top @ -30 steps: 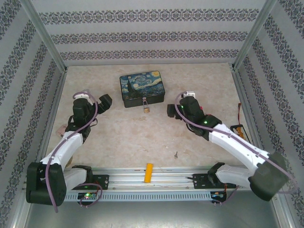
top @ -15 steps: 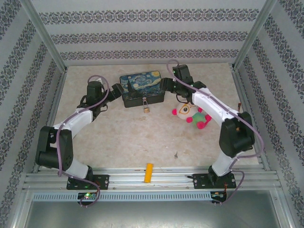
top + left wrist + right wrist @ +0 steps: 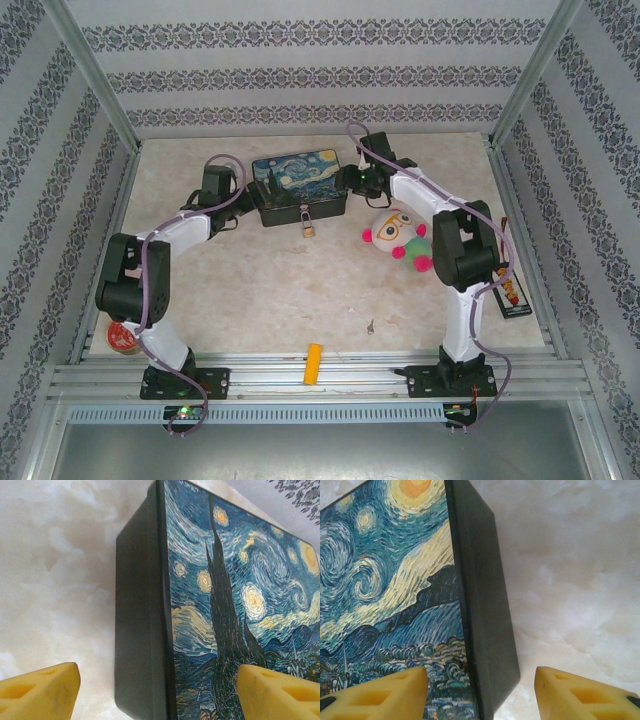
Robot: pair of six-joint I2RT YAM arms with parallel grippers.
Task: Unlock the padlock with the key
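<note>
The starry-night tin (image 3: 298, 186) sits at the table's back centre. The small brass padlock (image 3: 308, 228) hangs from the clasp on its front. The tiny dark key (image 3: 371, 325) lies alone on the table nearer the front. My left gripper (image 3: 243, 192) is at the tin's left end, open. In the left wrist view one yellow fingertip (image 3: 40, 690) is over the table and the other over the painted lid (image 3: 235, 595). My right gripper (image 3: 351, 180) is at the tin's right end, open. Its fingertips (image 3: 585, 695) straddle the tin's dark end wall (image 3: 485, 610).
A pink and green plush toy (image 3: 400, 238) lies right of the padlock, under the right arm. An orange-yellow block (image 3: 314, 363) rests on the front rail. A red object (image 3: 122, 337) sits at the left edge and a dark device (image 3: 510, 290) at the right wall.
Both arms have moved in and down to the two ends of the tin. The plush toy came into view as the right arm moved off it. Both sets of jaws have narrowed somewhat.
</note>
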